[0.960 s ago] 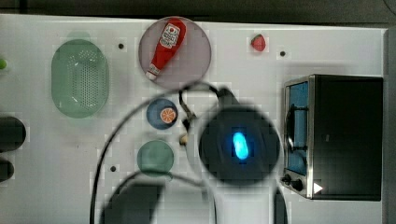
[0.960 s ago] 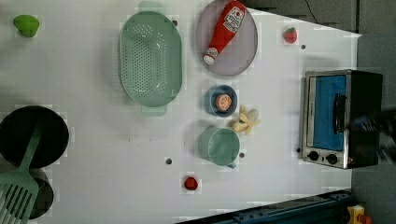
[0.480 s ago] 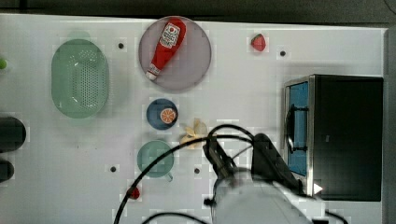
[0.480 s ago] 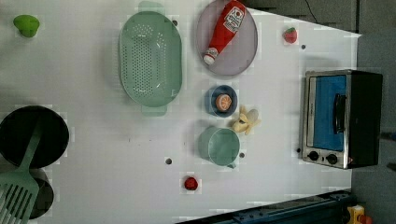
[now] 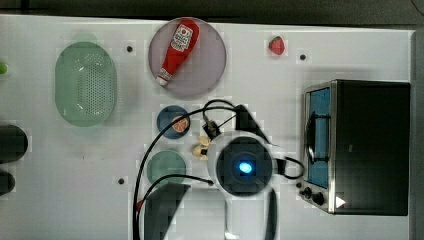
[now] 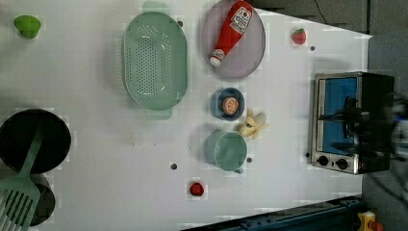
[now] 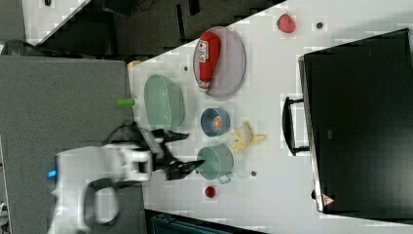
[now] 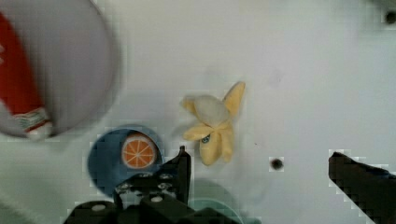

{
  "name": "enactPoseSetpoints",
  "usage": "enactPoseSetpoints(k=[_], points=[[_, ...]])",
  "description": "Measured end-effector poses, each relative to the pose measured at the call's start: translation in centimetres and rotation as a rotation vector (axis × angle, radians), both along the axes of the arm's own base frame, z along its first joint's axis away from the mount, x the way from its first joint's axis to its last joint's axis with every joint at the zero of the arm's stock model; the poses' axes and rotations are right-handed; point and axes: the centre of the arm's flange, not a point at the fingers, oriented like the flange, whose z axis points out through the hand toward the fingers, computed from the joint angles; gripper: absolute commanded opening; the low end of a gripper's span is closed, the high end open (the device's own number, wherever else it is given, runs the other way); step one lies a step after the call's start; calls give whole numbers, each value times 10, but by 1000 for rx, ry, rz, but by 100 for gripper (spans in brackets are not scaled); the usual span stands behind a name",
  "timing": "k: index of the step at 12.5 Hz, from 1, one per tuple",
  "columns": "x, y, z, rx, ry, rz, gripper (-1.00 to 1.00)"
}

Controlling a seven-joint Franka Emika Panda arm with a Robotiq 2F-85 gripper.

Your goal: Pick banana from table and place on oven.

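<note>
Here the gripper [image 8: 261,172] hangs over the table [image 5: 60,165] with its jaws spread wide and nothing between them. In the wrist view one dark finger [image 8: 183,165] stands near the banana's lower flaps and the other sits well off to the far side, so the banana [image 8: 212,123] lies just outside the gap, apart from both fingers.

In the top view the arm's round white wrist covers the spot just beside the banana [image 5: 202,147], which peeks out at the top view's left of it. In the right view the gripper [image 7: 187,153] points toward the green cup [image 7: 216,162], with the banana [image 7: 246,137] farther along.

The banana rests flat on the table, flaps splayed, between the blue bowl [image 6: 227,103] holding an orange slice and the cup [image 6: 226,150], as the left view shows. The oven [image 6: 349,122] stands well apart at the left view's right, its black top bare.
</note>
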Motion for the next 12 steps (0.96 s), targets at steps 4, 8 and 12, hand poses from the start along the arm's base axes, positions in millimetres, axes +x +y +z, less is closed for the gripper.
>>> enactPoseSetpoints(k=[4, 8, 12], points=[[-12, 15, -123, 6, 142, 23, 100], [12, 13, -157, -2, 44, 24, 100], [21, 9, -190, -17, -11, 42, 100]])
